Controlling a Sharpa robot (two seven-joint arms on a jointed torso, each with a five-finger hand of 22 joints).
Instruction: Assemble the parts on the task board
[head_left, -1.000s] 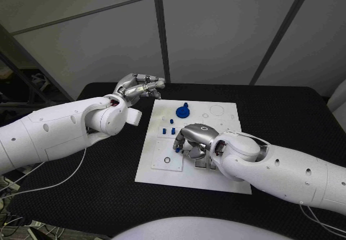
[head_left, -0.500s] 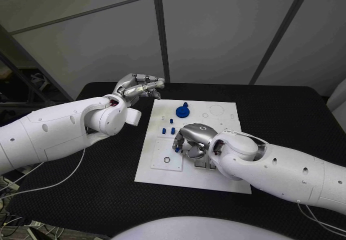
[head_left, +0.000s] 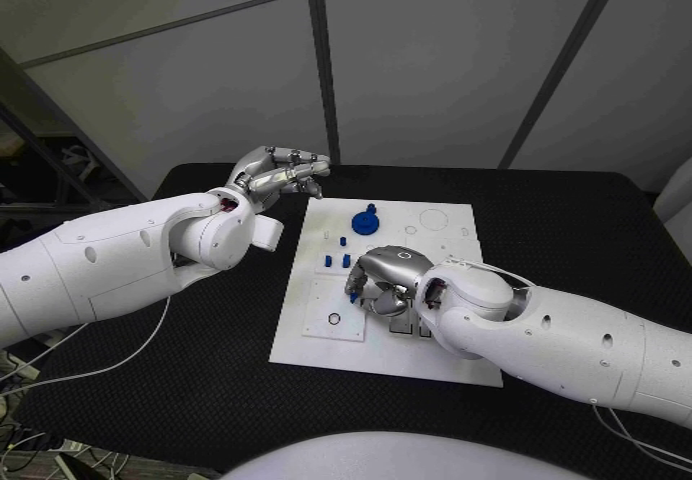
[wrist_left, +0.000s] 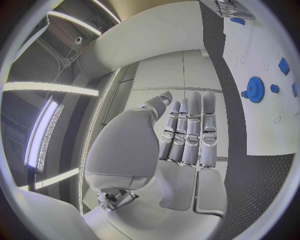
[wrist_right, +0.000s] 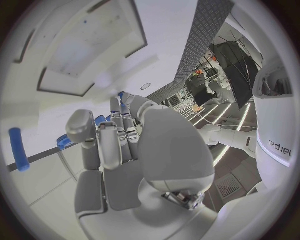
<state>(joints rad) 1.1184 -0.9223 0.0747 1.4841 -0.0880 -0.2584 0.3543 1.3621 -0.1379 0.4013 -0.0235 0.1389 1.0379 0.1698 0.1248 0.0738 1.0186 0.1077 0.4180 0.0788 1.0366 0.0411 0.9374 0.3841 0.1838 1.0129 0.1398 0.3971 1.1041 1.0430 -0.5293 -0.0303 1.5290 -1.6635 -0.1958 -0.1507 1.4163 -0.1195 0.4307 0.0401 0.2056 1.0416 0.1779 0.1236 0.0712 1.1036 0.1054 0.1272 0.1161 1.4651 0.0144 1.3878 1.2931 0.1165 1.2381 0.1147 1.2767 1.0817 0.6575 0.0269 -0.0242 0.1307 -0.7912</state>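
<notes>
**Right hand working a small blue part at mid-board; left hand idle**

The right hand (head_left: 387, 283) is down over the middle of the white task board (head_left: 447, 345), fingers curled toward the plate. In the right wrist view a small blue part (wrist_right: 100, 120) shows between its fingertips, so it looks to be pinching that piece, though the contact itself is partly hidden. Just beside the hand in the head view a slim blue peg (head_left: 353, 290) stands or lies at the fingers' edge; I cannot tell whether this is the same piece.

The left hand (head_left: 277, 172) hangs above the black worktop (head_left: 577, 230) off the board's far left corner, fingers straight and together, gripping nothing.

Other parts wait on the board: a blue gear (head_left: 366, 223) near the far edge and several small blue pieces (head_left: 336, 260) between the gear and the right hand.

As a judgement, the step in hand is seating 1 small part into a slot at mid-board. The next move calls for lining the piece up squarely over its hole and pressing straight down before letting go.
</notes>
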